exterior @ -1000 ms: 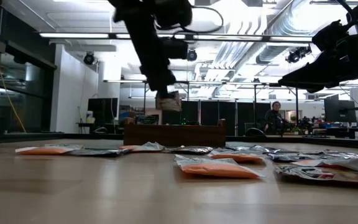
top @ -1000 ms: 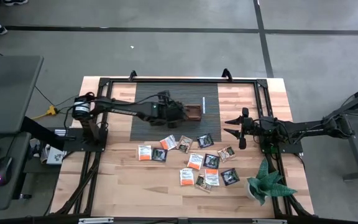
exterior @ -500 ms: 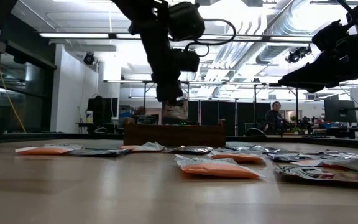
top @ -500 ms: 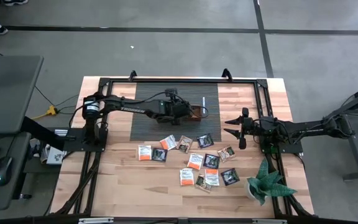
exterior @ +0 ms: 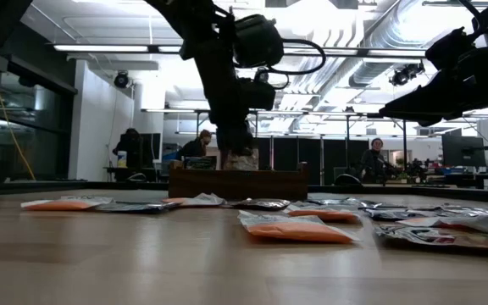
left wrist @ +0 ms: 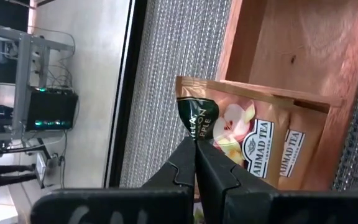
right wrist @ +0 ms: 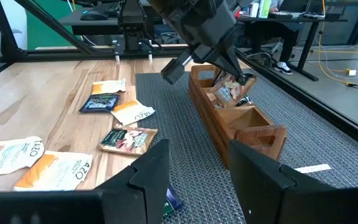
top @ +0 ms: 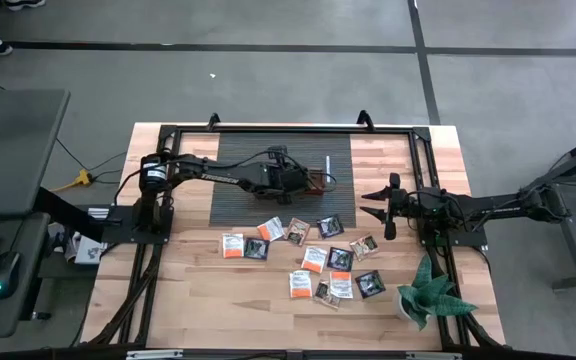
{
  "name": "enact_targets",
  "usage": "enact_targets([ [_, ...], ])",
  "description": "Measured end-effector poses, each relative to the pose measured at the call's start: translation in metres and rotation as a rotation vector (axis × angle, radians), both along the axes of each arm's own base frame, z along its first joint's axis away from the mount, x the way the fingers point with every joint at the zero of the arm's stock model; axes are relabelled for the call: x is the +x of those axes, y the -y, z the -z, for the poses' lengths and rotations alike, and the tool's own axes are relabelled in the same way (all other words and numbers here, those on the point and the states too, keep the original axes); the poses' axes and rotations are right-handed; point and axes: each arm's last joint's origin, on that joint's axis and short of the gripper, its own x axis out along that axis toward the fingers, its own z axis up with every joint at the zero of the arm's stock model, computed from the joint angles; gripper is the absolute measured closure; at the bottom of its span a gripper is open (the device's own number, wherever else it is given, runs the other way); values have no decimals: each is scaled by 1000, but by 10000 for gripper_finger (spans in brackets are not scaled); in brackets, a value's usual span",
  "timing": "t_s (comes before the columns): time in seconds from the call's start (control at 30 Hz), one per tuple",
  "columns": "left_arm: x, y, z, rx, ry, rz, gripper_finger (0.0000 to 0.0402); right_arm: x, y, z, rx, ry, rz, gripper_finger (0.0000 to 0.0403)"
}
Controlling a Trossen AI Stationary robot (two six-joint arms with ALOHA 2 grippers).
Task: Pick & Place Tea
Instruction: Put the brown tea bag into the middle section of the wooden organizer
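Observation:
A brown wooden tray (top: 315, 183) with compartments stands on the grey mat (top: 238, 190); it also shows in the low view (exterior: 238, 181) and the right wrist view (right wrist: 238, 121). My left gripper (top: 301, 180) is over it, shut on a green-and-peach tea sachet (left wrist: 235, 134) that reaches into a tray compartment, above a second sachet (left wrist: 294, 158) lying there. Several more tea sachets (top: 313, 258), orange, dark and pale, lie flat on the wood nearer the front. My right gripper (top: 374, 206) waits open at the right, clear of them all. My left gripper pinches the sachet's dark green corner (left wrist: 195, 123) between its two fingertips. The fingers slant down from the table's left. The sachet (right wrist: 229, 89) stands tilted past the fingers with its lower part inside the tray compartment; whether it rests there I cannot tell.
A white strip (top: 326, 167) lies on the mat beyond the tray. A green plant (top: 426, 290) stands at the front right. A black frame (top: 288, 128) borders the far side. People show in the room behind the table (exterior: 197, 144).
My left gripper has gone toward the table's right edge and down with the sachet, which now sits low over the tray with its lower part in a compartment. The gripper has stayed shut on it.

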Motion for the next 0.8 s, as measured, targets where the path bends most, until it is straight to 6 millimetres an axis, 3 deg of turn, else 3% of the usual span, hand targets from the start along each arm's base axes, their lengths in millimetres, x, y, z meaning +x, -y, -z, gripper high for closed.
enact_targets([
  [0.8, -1, 2, 3, -103, -17, 49, 398, 0, 0, 0, 0, 0, 0, 244],
])
